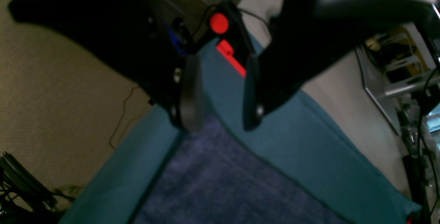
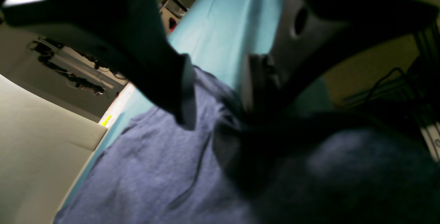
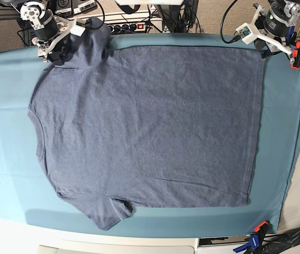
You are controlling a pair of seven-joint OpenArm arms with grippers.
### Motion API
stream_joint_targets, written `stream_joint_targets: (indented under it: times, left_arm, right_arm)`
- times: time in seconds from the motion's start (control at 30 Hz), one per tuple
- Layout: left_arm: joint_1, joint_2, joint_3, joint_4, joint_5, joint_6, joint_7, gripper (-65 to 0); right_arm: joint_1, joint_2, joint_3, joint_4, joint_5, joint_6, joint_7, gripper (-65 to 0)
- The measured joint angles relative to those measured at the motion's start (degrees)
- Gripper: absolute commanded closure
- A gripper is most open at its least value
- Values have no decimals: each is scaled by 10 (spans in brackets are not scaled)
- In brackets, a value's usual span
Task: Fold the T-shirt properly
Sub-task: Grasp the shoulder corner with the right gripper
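Note:
The slate-blue T-shirt (image 3: 150,121) lies spread flat on the teal table cloth (image 3: 290,137), collar to the left and hem to the right in the base view. My right gripper (image 3: 58,57) is at the far sleeve. In the right wrist view its fingers (image 2: 187,90) straddle bunched sleeve fabric (image 2: 213,114), and the jaws stand apart. My left gripper (image 3: 267,53) hovers at the far hem corner. In the left wrist view it (image 1: 220,114) is open just above the shirt's corner (image 1: 223,176), with nothing between its fingers.
A red clamp (image 3: 296,55) grips the cloth at the far right corner, also seen as the red clamp (image 1: 230,54) behind the left fingers. A blue and orange clamp (image 3: 255,238) sits at the near right edge. Cables and a power strip (image 3: 123,26) lie beyond the far edge.

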Motion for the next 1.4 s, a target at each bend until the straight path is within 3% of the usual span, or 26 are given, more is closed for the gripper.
stream_joint_targets:
  times: [0.2,0.47,0.73,0.9,1.13,1.4]
  left_arm:
    - [0,0,0,0,0,0,0,-209]
    - [0,0,0,0,0,0,0,-209]
    - [0,0,0,0,0,-2,15,-209]
    - [0,0,0,0,0,-9,15,-243]
    - [0,-1,0,0,0,-19,13,-245]
    - [0,-28,0,-23,30,-37,0,-245]
  right_arm:
    - [-2,-3,-3,0,8,11,12,0]
    - [-2,-3,-6,0,11,1,8,0]
    - [-7,-5,-10,4,12,-83,-13,0]
    - [-6,-5,-10,39,14,-157,-30,0]
    - [-6,-5,-10,47,16,-157,-29,0]
    - [-6,-7,-10,47,16,-157,-29,0]
